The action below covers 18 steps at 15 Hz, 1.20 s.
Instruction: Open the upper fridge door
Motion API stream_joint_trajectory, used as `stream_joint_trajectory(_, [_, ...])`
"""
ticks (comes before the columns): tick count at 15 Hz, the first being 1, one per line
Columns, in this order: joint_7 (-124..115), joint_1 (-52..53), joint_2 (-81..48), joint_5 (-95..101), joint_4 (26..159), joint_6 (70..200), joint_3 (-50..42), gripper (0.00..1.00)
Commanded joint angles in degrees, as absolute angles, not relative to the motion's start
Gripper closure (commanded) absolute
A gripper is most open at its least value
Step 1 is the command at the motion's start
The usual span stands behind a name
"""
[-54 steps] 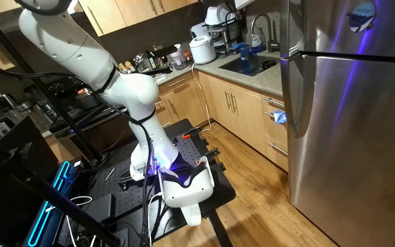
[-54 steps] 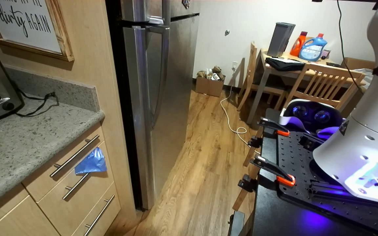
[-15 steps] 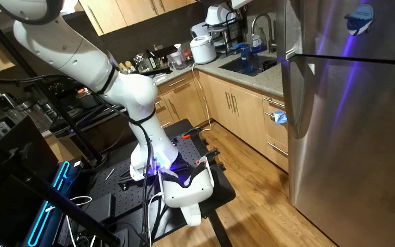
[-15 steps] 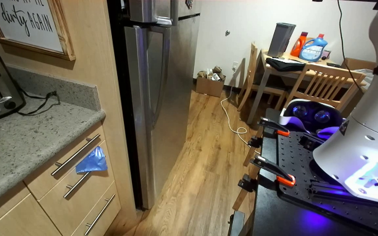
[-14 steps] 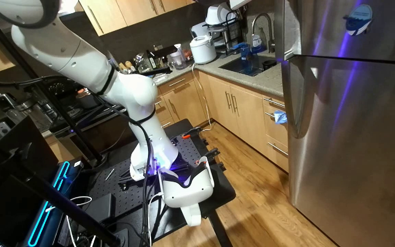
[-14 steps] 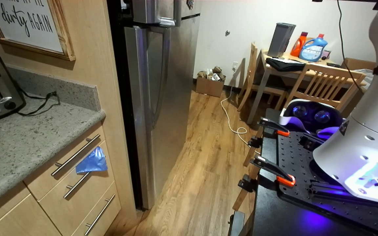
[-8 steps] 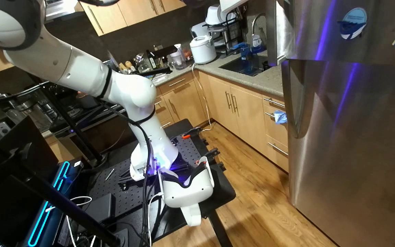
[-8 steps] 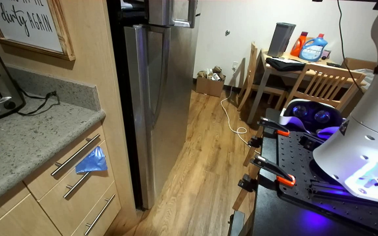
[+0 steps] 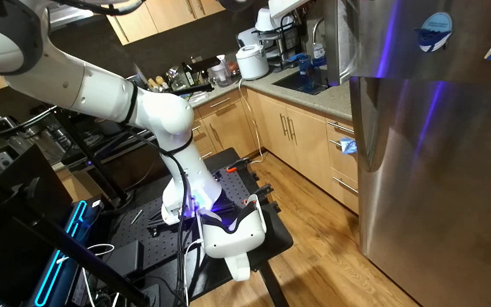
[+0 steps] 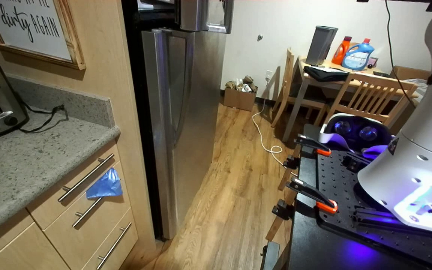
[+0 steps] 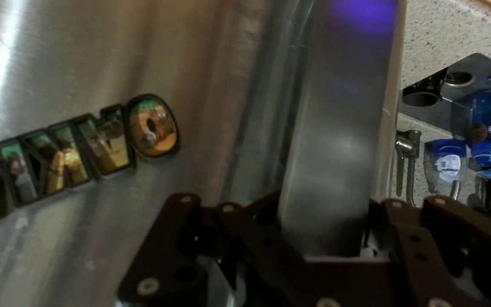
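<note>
The upper fridge door [image 9: 403, 42] is brushed steel and stands ajar. In an exterior view its edge [image 10: 189, 15] juts out past the lower door, and part of the fridge's interior [image 10: 158, 5] shows in the gap. The door's long handle [image 11: 339, 128] runs down between the jaws in the wrist view. My gripper [image 11: 324, 209] is shut on this handle, one finger at each side; the fingertips are hidden behind it. In both exterior views the gripper lies out of frame, above the top edge. The white arm [image 9: 96, 89] reaches up from its table.
The lower fridge door [image 10: 201, 93] is closed, with its own handle. A whale magnet [image 9: 435, 32] and letter magnets [image 11: 70, 153] sit on the upper door. Nearby are the sink [image 9: 288, 83], a headset [image 9: 232, 230] on the robot's table and a toaster [image 10: 0, 101].
The upper door has swung from nearly flush to ajar, its handle edge moving outward from the fridge. The upper arm has drawn back and lower, and the gripper has stayed on the handle.
</note>
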State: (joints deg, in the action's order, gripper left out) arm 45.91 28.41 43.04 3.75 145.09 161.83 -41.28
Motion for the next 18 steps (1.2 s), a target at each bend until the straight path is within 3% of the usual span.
stream_joint_trajectory(1, [50.64,25.34,42.44,3.59,143.85,160.64,-40.8,0.54])
stream_joint_trajectory(8, [53.37,23.63,42.04,3.2,143.32,160.72,-39.64,0.02])
stream_joint_trajectory(18, [52.35,19.3,40.55,3.56,143.85,159.8,-34.54,0.0])
